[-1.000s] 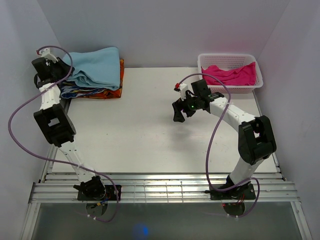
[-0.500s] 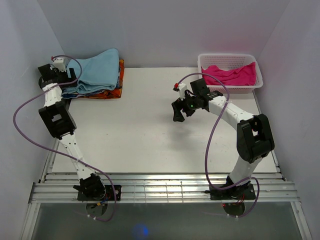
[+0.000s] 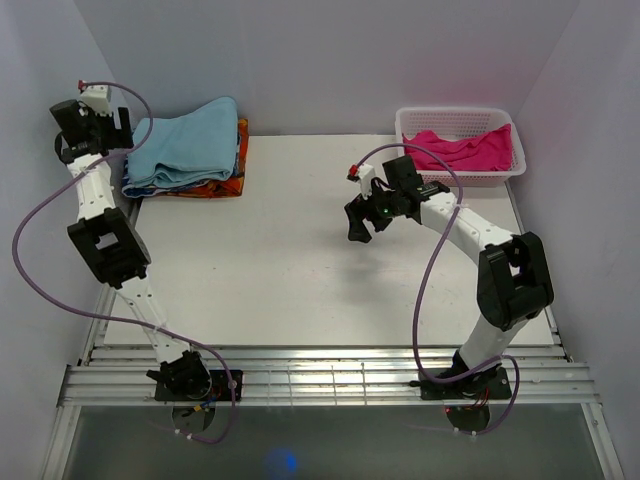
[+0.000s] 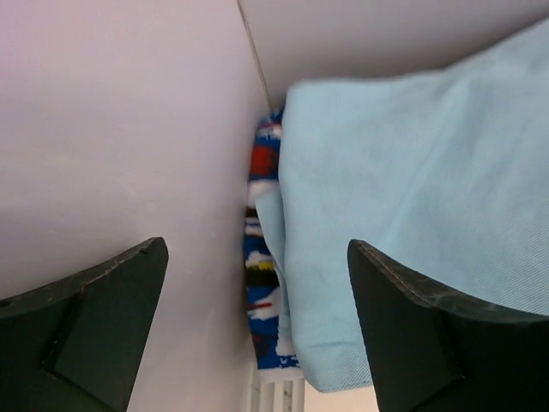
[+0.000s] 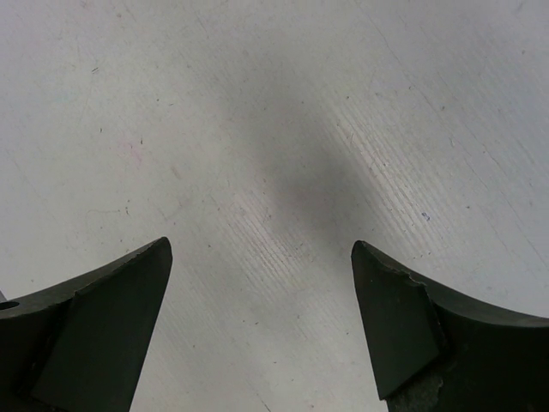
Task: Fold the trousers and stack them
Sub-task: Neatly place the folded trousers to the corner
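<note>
Top external view: I find the trousers folded and lying on a patterned cloth at the far left corner of the tabletop, so I judge the stack made. My left hand hovers just beside the pile's left edge, close to the side wall and apart from the fabric. The left wrist view agrees: both fingers stand wide apart with nothing between them, and the light-blue cloth and the patterned edge under it show past them. I judge the hand is held off the pile so that it cannot drag the top fold.

My right hand hangs over bare tabletop right of centre, well apart from the stack. Its wrist view shows the fingers spread wide over plain surface, holding nothing. I take this as parked out of the way.

A basket at the far right holds a pink garment; only my right hand is near it.

Risk noted: the trousers drape loosely over the patterned cloth on the left, and a brush there could shift them.
</note>
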### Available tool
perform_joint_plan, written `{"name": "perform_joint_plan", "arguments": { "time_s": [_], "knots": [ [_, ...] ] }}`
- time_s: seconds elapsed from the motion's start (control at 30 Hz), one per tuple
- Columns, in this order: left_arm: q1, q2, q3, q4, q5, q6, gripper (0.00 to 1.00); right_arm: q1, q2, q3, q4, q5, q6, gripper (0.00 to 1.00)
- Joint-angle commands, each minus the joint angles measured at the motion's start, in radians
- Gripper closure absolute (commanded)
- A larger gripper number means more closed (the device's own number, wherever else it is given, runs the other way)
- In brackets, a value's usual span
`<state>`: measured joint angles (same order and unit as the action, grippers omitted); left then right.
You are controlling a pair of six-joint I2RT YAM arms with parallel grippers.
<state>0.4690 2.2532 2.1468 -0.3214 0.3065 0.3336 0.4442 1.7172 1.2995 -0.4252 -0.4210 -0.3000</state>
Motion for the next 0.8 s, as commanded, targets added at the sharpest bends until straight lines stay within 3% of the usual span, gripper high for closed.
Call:
{"name": "perform_joint_plan", "arguments": {
  "time_s": [0.0, 0.07, 0.1, 0.3, 0.63, 0.77],
  "knots": [
    [0.013, -0.135, 0.062, 0.038, 0.072, -0.034, 0.04, -0.006, -0.062, -0.006, -0.012, 0.008, -0.031, 0.1],
    [0.013, -0.142, 0.042, 0.021, 0.2, -0.05, 0.14, -0.007, -0.068, -0.017, -0.009, 0.01, -0.037, 0.1],
    [0.013, -0.139, 0.036, 0.027, 0.23, -0.089, 0.25, -0.007, -0.07, -0.019, -0.01, 0.008, -0.039, 0.1],
    [0.01, 0.012, 0.117, 0.047, 0.249, -0.234, 0.53, -0.009, -0.067, -0.031, -0.012, -0.009, -0.039, 0.1],
    [-0.001, 0.29, 0.214, 0.226, 0.185, -0.386, 0.56, -0.019, -0.016, -0.009, -0.037, 0.011, -0.042, 0.1],
    [-0.02, 0.379, 0.248, 0.295, 0.099, -0.387, 0.5, -0.027, -0.018, -0.016, -0.053, 0.03, -0.047, 0.1]
  ]
}}
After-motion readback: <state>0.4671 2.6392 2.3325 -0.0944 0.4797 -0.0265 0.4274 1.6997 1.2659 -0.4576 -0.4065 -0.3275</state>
